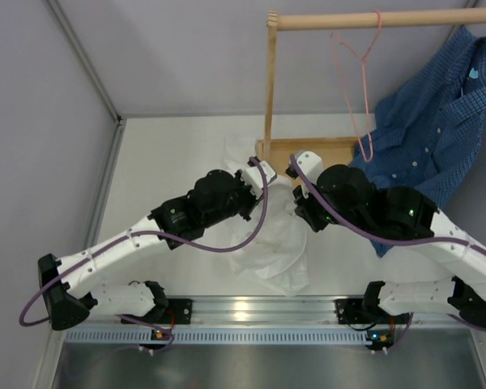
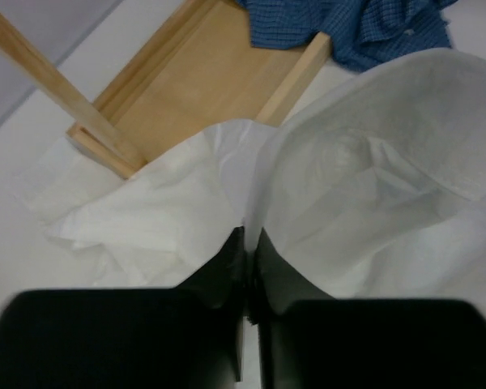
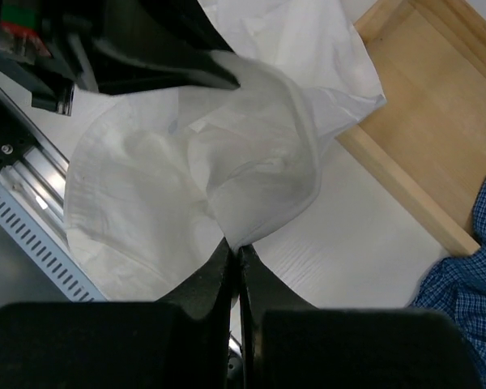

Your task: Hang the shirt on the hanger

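Note:
The white shirt (image 1: pixel 271 247) hangs crumpled between my two arms above the table's middle. My left gripper (image 2: pixel 248 233) is shut on a fold of the shirt (image 2: pixel 373 186). My right gripper (image 3: pixel 236 247) is shut on another fold of the shirt (image 3: pixel 251 162). In the top view the left gripper (image 1: pixel 263 174) and the right gripper (image 1: pixel 298 166) stand close together by the frame's base. The pink wire hanger (image 1: pixel 356 89) hangs by its hook from the wooden rail (image 1: pixel 373 19), behind and right of the grippers, apart from the shirt.
A blue checked shirt (image 1: pixel 437 134) hangs from the rail's right end and drapes onto the table. The wooden frame's upright post (image 1: pixel 270 81) and flat base (image 1: pixel 320 150) stand just behind the grippers. Grey walls close the left and back.

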Tool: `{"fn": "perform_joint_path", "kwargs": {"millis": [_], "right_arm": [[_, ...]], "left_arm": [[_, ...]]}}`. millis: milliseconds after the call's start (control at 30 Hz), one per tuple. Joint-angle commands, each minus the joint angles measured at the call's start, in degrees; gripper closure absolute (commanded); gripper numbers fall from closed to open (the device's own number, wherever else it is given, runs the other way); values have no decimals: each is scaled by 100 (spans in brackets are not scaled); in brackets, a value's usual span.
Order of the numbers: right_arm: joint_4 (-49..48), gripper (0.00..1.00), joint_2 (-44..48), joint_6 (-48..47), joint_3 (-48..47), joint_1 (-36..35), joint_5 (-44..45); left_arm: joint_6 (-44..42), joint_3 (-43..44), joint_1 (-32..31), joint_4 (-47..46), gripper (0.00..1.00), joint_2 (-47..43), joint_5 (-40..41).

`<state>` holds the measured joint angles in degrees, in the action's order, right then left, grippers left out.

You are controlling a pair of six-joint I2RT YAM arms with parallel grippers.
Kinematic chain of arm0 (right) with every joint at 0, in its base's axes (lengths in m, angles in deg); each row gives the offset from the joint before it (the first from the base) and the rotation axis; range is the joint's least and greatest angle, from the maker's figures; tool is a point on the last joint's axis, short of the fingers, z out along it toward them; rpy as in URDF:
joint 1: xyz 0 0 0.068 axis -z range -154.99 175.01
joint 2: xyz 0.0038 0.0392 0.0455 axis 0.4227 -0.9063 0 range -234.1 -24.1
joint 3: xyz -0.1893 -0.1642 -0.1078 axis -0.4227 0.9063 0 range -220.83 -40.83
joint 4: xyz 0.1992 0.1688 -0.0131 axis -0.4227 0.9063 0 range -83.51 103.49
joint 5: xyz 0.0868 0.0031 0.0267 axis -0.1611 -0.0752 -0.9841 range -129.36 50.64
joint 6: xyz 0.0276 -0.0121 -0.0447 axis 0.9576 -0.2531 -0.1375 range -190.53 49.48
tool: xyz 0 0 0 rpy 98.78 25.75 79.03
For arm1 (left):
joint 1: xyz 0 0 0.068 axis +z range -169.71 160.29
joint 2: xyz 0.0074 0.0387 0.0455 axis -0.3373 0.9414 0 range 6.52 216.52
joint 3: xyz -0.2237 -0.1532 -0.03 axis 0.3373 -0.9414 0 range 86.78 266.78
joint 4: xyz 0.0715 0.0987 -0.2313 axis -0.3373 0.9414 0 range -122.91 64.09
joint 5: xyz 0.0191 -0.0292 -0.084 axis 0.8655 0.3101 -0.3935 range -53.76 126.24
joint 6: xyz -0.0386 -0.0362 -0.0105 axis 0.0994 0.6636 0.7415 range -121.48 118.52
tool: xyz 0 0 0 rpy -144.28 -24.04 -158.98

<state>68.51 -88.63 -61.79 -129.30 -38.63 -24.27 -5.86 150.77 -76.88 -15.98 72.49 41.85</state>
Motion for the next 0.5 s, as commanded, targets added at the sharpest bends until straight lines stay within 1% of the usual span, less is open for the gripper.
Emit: {"fn": "perform_joint_path", "kwargs": {"millis": [0, 33, 67, 100, 133, 167, 200, 233, 267, 300, 333, 367, 400, 467], "right_arm": [[-594, 100, 353, 49, 398, -44, -156], [-803, 99, 536, 198, 548, -44, -121], [-953, 92, 625, 286, 732, -44, -77], [-1138, 70, 739, 417, 1169, -44, 2], [-1601, 63, 993, 767, 1435, -44, 63], [-1858, 60, 1126, 970, 1751, -44, 116], [-2095, 46, 1266, 1199, 2328, -44, 195], [-2489, 43, 1555, 1636, 2595, -44, 213], [-2641, 43, 1680, 1832, 2859, -52, 222], [-2764, 44, 1820, 2043, 3322, -44, 196], [-2887, 44, 2074, 2384, 3527, -44, 170], [-3106, 43, 2181, 2553, 3747, -61, 91], [-3221, 44, 2391, 2868, 4158, -79, 38], [-3572, 46, 2550, 3125, 4521, -201, -76]], "left_arm": [[-239, 368, -23, -471, 100, 143, 150], [-169, 386, -23, -471, 100, 170, 221], [-125, 395, -23, -480, 100, 179, 274], [-72, 378, -23, -506, 100, 153, 396], [94, 352, -23, -628, 100, 135, 502], [200, 308, -23, -708, 100, 126, 625], [314, 247, -23, -778, 100, 117, 791], [611, 255, -23, -814, 100, 178, 1202], [762, 246, -23, -805, 100, 231, 1406], [920, 255, -23, -805, 100, 301, 1634], [1200, 246, -14, -805, 100, 424, 2037], [1359, 237, -22, -779, 100, 468, 2232], [1509, 211, -23, -779, 100, 504, 2443], [1896, 123, -5, -788, 100, 548, 2874]]}}
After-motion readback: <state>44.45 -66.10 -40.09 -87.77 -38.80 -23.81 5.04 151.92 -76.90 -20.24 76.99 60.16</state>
